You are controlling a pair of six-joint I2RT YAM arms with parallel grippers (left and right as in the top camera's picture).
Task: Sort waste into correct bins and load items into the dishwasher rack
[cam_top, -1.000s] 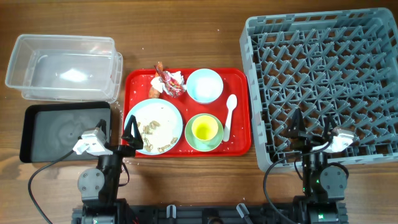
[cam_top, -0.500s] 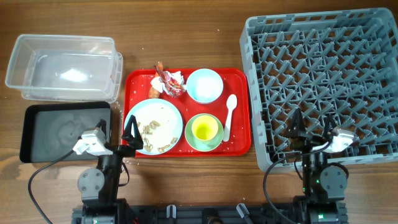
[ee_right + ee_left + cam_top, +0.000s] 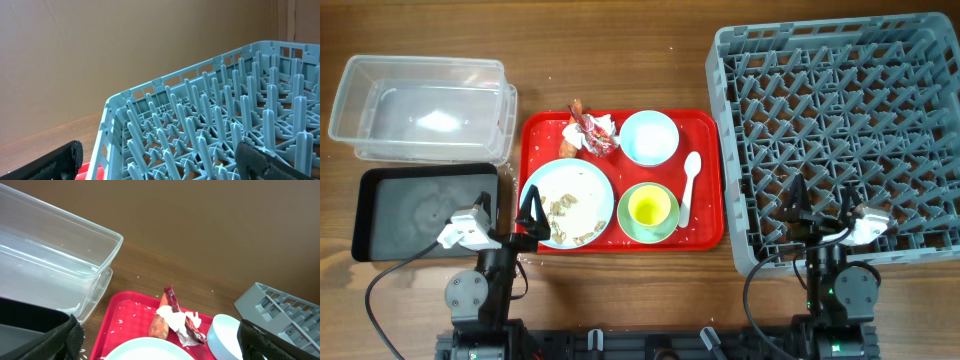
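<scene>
Nearest, the left gripper [image 3: 508,208] and right gripper [image 3: 820,200] hover empty, jaws spread wide. On the red serving tray [image 3: 705,130] lie the plate [image 3: 582,190] bearing rice scraps [image 3: 563,210], the yellow cup [image 3: 648,209] inside the pale-green bowl [image 3: 667,227], and the spoon [image 3: 689,180]; farther back, the light-blue bowl [image 3: 649,137], wrapper [image 3: 592,132] and carrot piece [image 3: 570,148]. Black tray [image 3: 420,210] and, behind it, clear tub [image 3: 420,110] sit left; the dishwasher rack [image 3: 840,120] stands right.

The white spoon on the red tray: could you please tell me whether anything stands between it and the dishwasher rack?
Nothing visible does. The white spoon lies by the right rim of the red tray, and the dishwasher rack sits beyond; only that rim and the rack's wall separate them.
</scene>
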